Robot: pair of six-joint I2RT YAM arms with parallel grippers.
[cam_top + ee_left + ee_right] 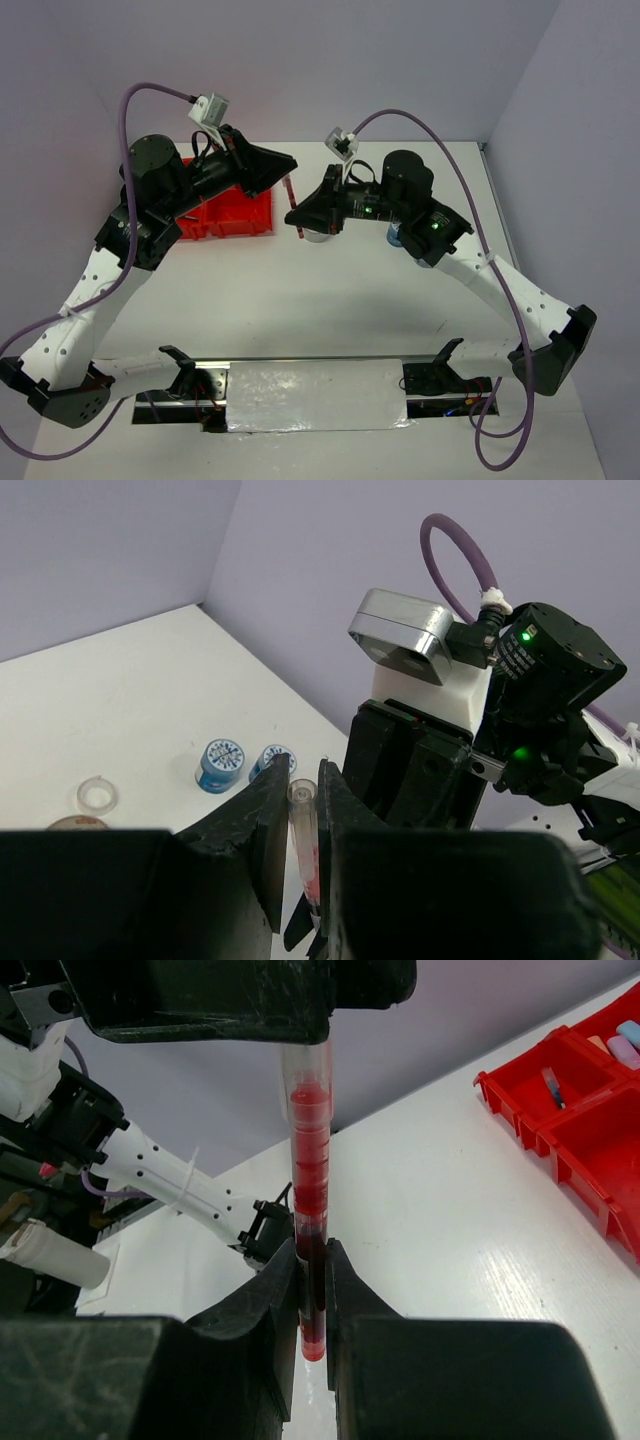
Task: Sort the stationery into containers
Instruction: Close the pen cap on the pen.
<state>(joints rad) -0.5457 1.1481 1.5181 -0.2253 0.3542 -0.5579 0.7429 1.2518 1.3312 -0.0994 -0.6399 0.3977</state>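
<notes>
A thin red pen (290,195) with a clear barrel is held at both ends above the table. My left gripper (285,168) is shut on its upper end, seen end-on in the left wrist view (303,798). My right gripper (298,216) is shut on its lower end (310,1250). The red four-compartment bin (240,215) stands left of the pen; in the right wrist view (590,1120) it holds a blue pen (553,1085) and lilac and light-blue sticks (625,1045). Two blue-white tubs (222,763) and a clear tape ring (96,796) lie on the table.
The left arm's body covers much of the bin from above. The right arm hangs over one tub (395,236) and a ring (318,237). Purple walls close the table at the back and sides. A foil-covered strip (315,395) lies at the near edge.
</notes>
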